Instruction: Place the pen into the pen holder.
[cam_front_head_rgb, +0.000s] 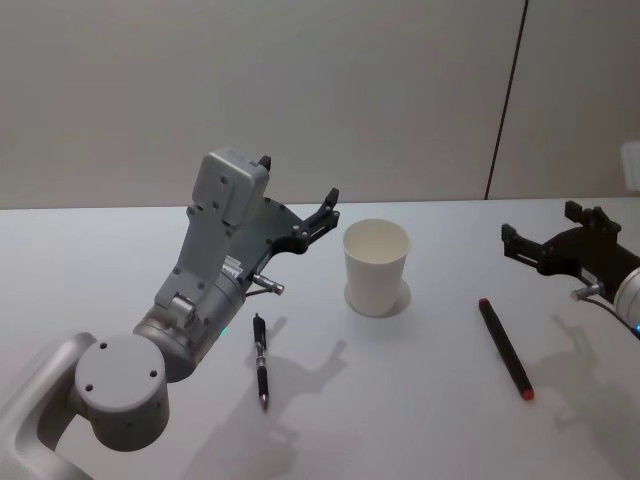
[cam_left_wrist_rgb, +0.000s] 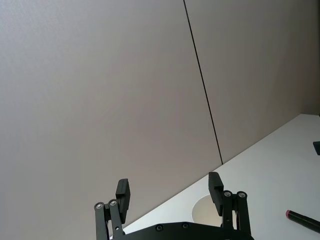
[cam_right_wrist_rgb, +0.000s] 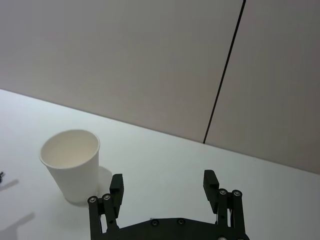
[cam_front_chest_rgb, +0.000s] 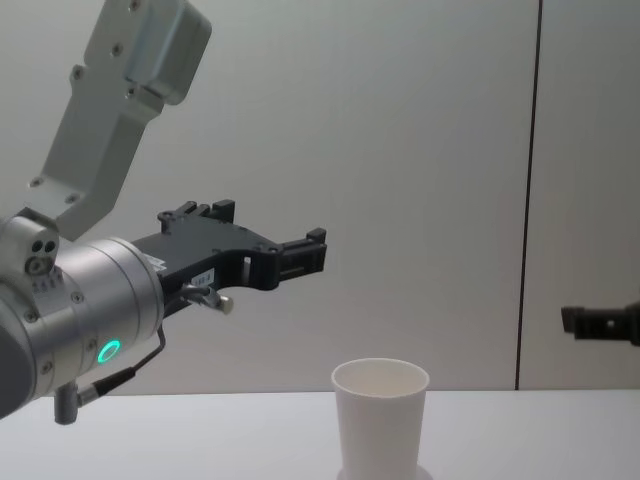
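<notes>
The pen holder, a white paper cup (cam_front_head_rgb: 377, 266), stands upright on the white table (cam_front_head_rgb: 420, 420) and looks empty; it also shows in the chest view (cam_front_chest_rgb: 380, 420) and the right wrist view (cam_right_wrist_rgb: 72, 162). A black pen (cam_front_head_rgb: 260, 362) lies flat to the cup's near left. A dark pen with red ends (cam_front_head_rgb: 505, 349) lies flat to its near right. My left gripper (cam_front_head_rgb: 298, 182) hovers open and empty above the table just left of the cup (cam_left_wrist_rgb: 202, 210), above and beyond the black pen. My right gripper (cam_front_head_rgb: 540, 224) is open and empty at the right, beyond the red-ended pen.
Plain grey wall panels with a dark vertical seam (cam_front_head_rgb: 505, 100) stand behind the table. The left arm's grey elbow and forearm (cam_front_head_rgb: 190, 310) rise over the table's near left.
</notes>
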